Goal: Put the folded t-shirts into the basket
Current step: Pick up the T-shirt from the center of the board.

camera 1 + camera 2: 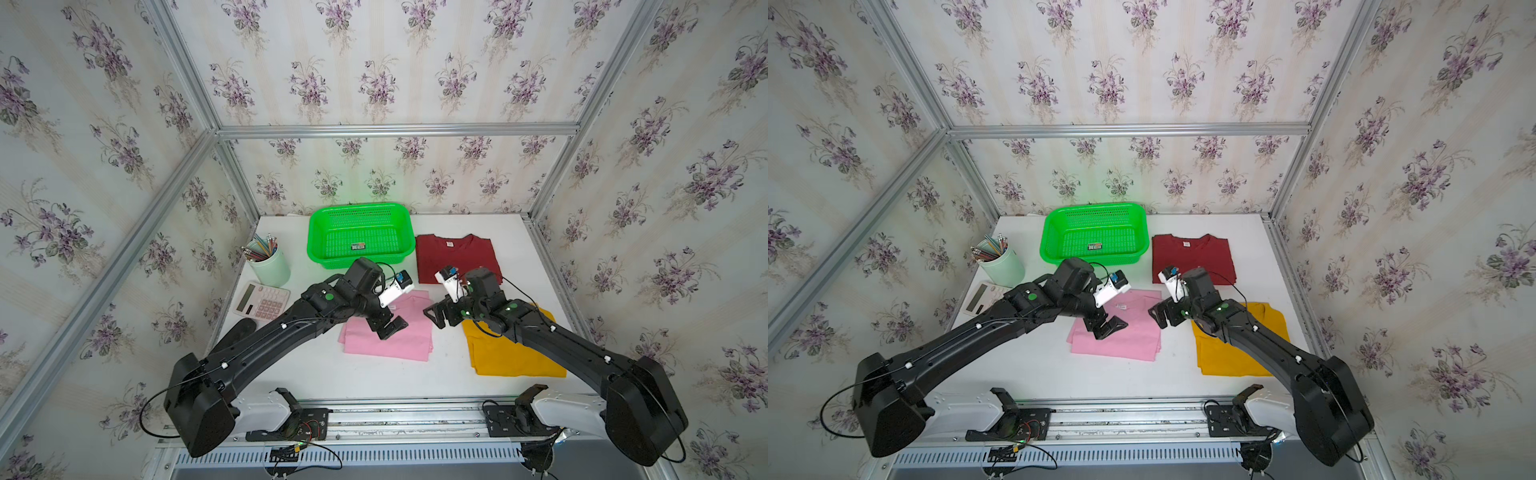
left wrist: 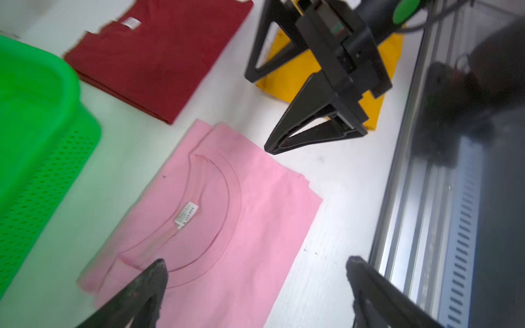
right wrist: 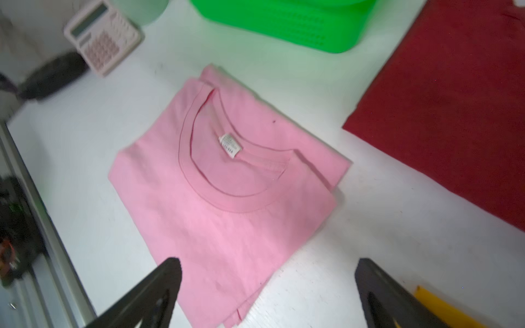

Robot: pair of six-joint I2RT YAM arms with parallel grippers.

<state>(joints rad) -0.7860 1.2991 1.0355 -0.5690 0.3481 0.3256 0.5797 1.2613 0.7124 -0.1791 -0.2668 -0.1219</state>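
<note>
Three folded t-shirts lie on the white table in both top views: pink (image 1: 390, 340) at the middle front, dark red (image 1: 455, 257) behind it to the right, mustard yellow (image 1: 515, 357) at the front right. The green basket (image 1: 360, 206) stands empty at the back, left of the red shirt. My left gripper (image 1: 392, 326) hangs open over the pink shirt (image 2: 227, 213) with nothing between its fingers. My right gripper (image 1: 436, 313) is open too, beside the pink shirt's (image 3: 221, 184) right edge and above the yellow shirt's corner (image 3: 437, 304).
A pale green pencil cup (image 1: 270, 266) and a pink calculator (image 1: 262, 300) stand at the left. A dark oval object (image 1: 241, 328) lies under my left arm. Aluminium rails (image 1: 395, 409) edge the table front and sides; papered walls enclose it.
</note>
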